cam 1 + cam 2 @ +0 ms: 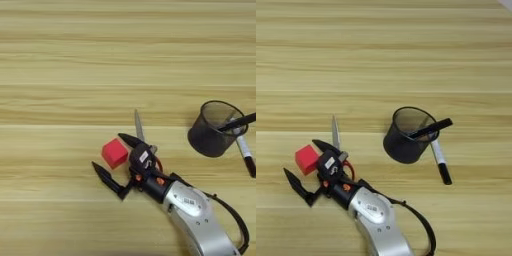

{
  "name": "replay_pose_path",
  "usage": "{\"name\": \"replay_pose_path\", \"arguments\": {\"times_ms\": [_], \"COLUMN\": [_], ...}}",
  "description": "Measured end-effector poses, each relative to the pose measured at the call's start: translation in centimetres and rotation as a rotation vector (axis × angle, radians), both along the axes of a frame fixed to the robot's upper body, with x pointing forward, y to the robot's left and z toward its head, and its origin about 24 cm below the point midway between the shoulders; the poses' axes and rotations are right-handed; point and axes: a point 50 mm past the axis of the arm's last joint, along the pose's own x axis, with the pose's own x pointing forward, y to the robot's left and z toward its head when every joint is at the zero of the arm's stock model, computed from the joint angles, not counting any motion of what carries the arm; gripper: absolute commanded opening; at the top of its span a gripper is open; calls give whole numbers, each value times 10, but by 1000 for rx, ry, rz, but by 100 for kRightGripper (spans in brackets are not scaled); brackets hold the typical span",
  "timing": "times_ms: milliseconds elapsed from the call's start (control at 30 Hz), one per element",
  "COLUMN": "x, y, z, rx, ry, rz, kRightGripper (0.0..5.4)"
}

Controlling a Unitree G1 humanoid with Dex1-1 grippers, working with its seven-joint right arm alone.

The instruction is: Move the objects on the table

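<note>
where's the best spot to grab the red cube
Grip the red cube across its two opposite flat side faces, coming from its lower right, where the open claw already brackets it. It sits flat on the table, though scissors lie close by.

A black mesh cup (406,136) stood upright on the right part. A white pen with a black cap (439,161) lay just beside it. Scissors (335,132) lay further left, the grey blades and part of the red handle visible.
</note>
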Motion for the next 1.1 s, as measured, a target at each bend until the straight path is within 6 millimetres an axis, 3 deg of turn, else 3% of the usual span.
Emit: {"name": "replay_pose_path", "arguments": {"times_ms": [233,1100], "x": [1,1], "y": [0,1], "z": [0,0], "rx": [-1,0], "ry": [0,2], "rz": [1,6], "kRightGripper": [508,235]}}
